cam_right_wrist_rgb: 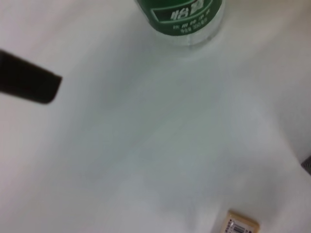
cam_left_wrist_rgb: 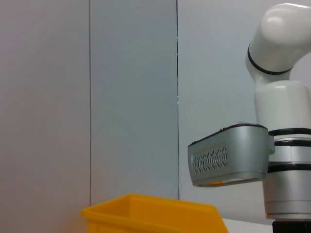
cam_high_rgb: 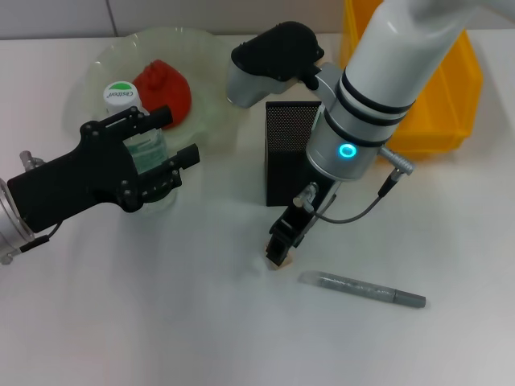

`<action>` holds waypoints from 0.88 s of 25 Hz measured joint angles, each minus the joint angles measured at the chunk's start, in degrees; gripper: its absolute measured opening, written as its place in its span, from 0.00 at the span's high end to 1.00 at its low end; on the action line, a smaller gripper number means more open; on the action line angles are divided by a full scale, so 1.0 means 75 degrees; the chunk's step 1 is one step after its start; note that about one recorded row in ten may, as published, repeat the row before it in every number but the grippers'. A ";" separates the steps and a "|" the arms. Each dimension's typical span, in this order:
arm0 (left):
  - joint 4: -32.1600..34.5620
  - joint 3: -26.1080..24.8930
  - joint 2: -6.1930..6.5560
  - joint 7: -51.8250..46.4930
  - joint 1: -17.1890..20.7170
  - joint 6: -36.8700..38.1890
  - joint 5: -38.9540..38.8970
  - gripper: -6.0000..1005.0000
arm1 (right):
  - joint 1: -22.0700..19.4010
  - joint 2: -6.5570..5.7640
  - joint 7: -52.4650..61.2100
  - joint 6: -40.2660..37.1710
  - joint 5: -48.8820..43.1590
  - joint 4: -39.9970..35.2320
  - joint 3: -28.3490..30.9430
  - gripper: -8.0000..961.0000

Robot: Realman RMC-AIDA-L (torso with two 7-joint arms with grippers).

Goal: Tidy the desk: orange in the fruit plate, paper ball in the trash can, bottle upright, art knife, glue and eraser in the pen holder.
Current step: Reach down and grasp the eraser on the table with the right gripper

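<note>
The small tan eraser (cam_high_rgb: 279,262) with a barcode label lay on the white desk (cam_high_rgb: 161,305) just in front of the black mesh pen holder (cam_high_rgb: 288,153), directly under the right gripper (cam_high_rgb: 283,245), whose black fingers pointed down at it; whether they had closed on it could not be told. A grey art knife (cam_high_rgb: 364,289) lay on the desk near the eraser, toward the robot's right. Further left, the left gripper (cam_high_rgb: 165,145) stood part open near the upright clear plastic bottle (cam_high_rgb: 129,108) with a green-and-white cap, beside the pale green fruit plate (cam_high_rgb: 201,48) holding a red object (cam_high_rgb: 165,88), and a yellow bin (cam_high_rgb: 442,96) sat behind the pen holder.
</note>
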 joint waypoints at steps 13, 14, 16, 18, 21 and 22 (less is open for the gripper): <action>0.0000 0.0028 -0.0009 0.0004 0.0040 0.0012 0.0006 0.35 | 0.0032 0.0000 0.0034 0.0377 0.0475 0.0194 -0.0599 0.58; 0.0000 0.0029 -0.0010 0.0005 0.0044 0.0013 0.0006 0.35 | 0.0035 0.0000 0.0034 0.0391 0.0475 0.0226 -0.0600 0.58; 0.0000 0.0029 -0.0011 0.0005 0.0044 0.0013 0.0007 0.35 | 0.0043 0.0000 0.0034 0.0425 0.0475 0.0273 -0.0600 0.58; 0.0000 0.0030 -0.0012 0.0009 0.0044 0.0012 0.0006 0.35 | 0.0048 0.0000 0.0034 0.0471 0.0475 0.0294 -0.0606 0.58; -0.0012 0.0058 -0.0012 0.0069 0.0035 0.0011 0.0006 0.35 | 0.0051 0.0000 0.0020 0.0504 0.0475 0.0296 -0.0613 0.58; -0.0045 0.0072 -0.0012 0.0101 0.0019 0.0008 0.0005 0.35 | 0.0052 0.0000 0.0009 0.0508 0.0476 0.0297 -0.0613 0.58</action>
